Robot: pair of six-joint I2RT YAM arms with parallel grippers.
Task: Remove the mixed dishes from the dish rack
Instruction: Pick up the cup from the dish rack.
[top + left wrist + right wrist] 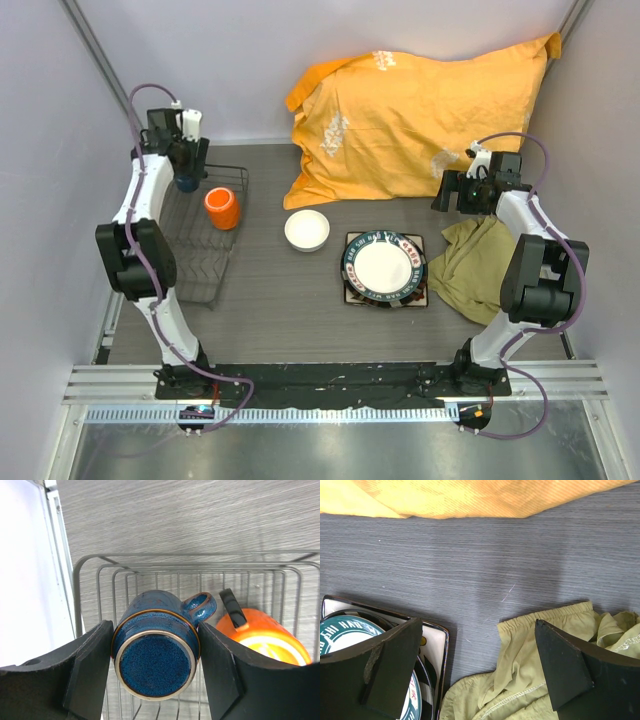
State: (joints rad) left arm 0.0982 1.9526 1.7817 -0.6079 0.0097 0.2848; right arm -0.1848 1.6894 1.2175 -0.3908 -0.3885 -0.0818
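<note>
My left gripper is shut on the small dark blue cup; both pads press its sides and its base faces the camera. It hangs over the far end of the dark wire dish rack. The orange mug stands in the rack just right of it. On the table sit the white bowl and the round dark-rimmed plate stacked on the square flowered plate. My right gripper hovers open and empty between plates and cloth.
A crumpled olive-green cloth lies right of the plates, partly under the right arm. A large orange cloth covers the back of the table. Walls close in on the left, the right and the back.
</note>
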